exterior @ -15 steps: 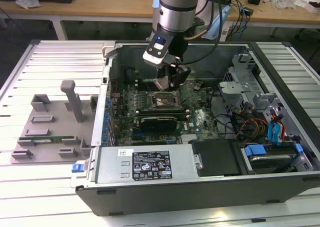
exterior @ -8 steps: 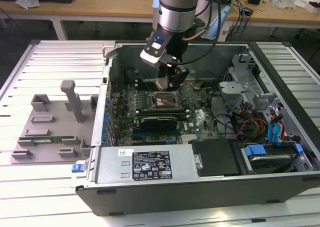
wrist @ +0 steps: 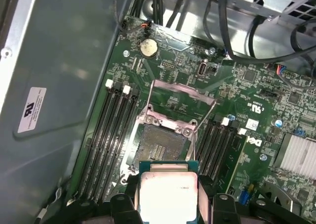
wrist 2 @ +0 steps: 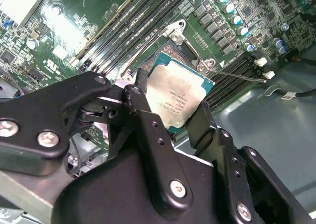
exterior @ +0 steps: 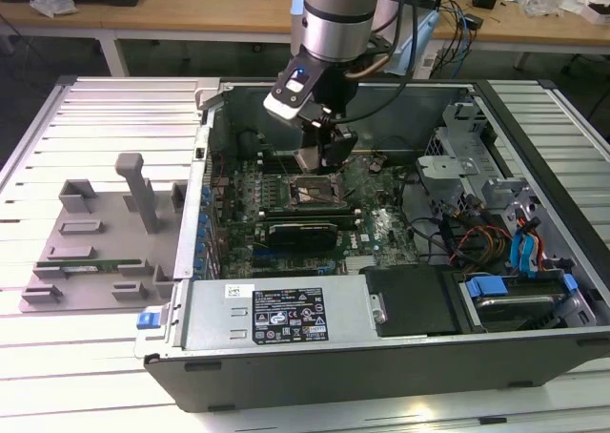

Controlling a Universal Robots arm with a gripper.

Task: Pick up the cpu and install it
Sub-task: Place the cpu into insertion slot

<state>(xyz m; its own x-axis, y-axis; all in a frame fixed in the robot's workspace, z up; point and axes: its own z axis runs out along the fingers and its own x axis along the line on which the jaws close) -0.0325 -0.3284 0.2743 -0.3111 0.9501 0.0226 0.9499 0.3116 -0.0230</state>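
The cpu is a flat square chip with a silvery top plate and a green rim, and my gripper is shut on it, one black finger on each of two opposite edges. In the first wrist view the cpu hangs just short of the open socket, whose load plate is swung up and whose wire levers are released. In the exterior view my gripper hangs inside the open computer case, just above the socket on the green motherboard.
Black memory slots flank the socket on both sides. A drive cage and coloured cables fill the case towards the exterior view's right. A grey fixture tray with an upright post and a green memory stick lies outside the case.
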